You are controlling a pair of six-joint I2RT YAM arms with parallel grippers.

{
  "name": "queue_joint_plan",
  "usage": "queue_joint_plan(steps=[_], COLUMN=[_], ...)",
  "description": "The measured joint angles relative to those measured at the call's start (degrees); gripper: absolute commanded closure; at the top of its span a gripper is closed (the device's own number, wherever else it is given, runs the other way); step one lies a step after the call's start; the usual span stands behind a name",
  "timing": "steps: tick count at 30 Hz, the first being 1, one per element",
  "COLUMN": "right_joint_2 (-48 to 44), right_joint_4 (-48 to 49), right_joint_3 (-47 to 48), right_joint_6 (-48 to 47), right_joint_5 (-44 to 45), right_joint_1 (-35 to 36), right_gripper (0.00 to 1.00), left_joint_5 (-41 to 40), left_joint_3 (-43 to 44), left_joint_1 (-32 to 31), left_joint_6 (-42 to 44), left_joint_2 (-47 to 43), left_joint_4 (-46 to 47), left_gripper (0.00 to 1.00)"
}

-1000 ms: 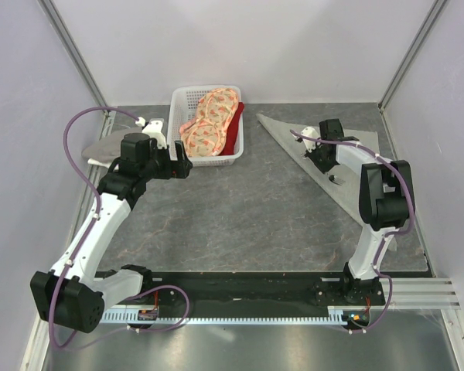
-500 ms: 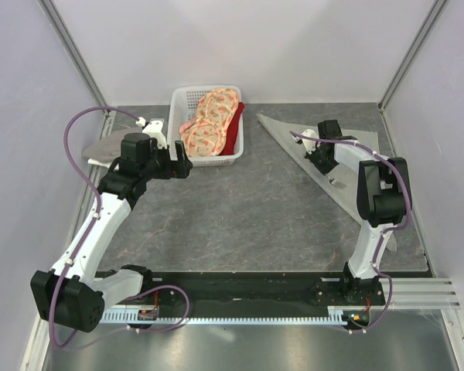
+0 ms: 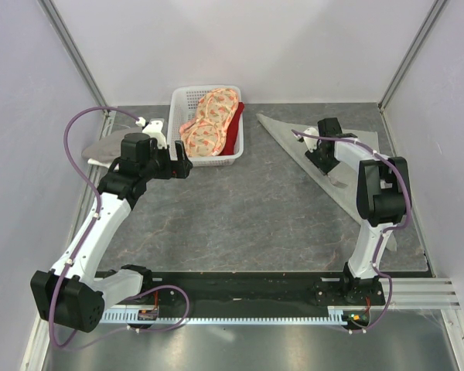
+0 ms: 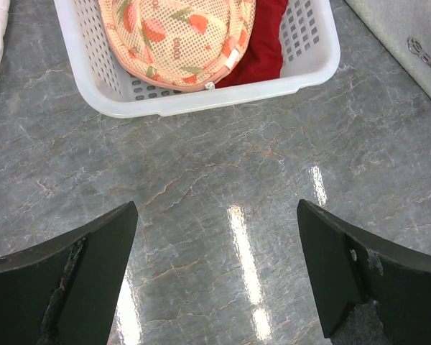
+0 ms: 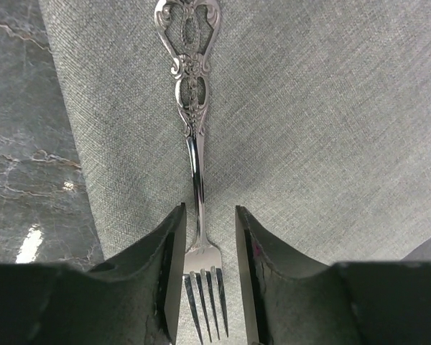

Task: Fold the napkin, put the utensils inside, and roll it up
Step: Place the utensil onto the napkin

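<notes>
Your right gripper (image 5: 210, 208) sits narrow astride the neck of the slim, ornate silver fork (image 5: 192, 108), with cloth showing on both sides, so it seems not to be pinching. The fork lies flat on the grey-green napkin (image 5: 330, 108), near its edge and already folded to a triangle at the far right of the table. In the last second this arm has only crept slightly. Your left gripper (image 4: 215, 208) stays spread wide, empty, before the white plastic basket (image 4: 201, 100). I judge placement nearly done and rolling not started.
</notes>
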Motion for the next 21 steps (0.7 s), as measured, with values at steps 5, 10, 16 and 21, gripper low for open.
queue_joint_plan(steps=[5, 10, 16, 21], right_joint_2=[-2.0, -6.4, -9.2, -8.0], right_joint_4=[-0.9, -0.9, 0.8, 4.7], right_joint_3=[0.6, 3.2, 3.1, 1.2], right_joint_6=[1.6, 6.1, 14.3, 18.6], right_joint_5=[0.4, -0.2, -0.5, 2.3], right_joint_1=[0.0, 0.0, 2.4, 9.7], right_gripper=[0.57, 0.57, 0.57, 0.56], left_joint_5=[0.0, 0.1, 0.4, 1.4], left_joint_3=[0.0, 0.0, 0.0, 0.0], left_joint_1=[0.0, 0.0, 0.0, 0.0], left_joint_6=[0.0, 0.0, -0.5, -1.1], left_joint_2=[0.0, -0.2, -0.2, -0.2], left_joint_4=[0.0, 0.0, 0.4, 0.8], left_gripper=[0.0, 0.0, 0.0, 0.0])
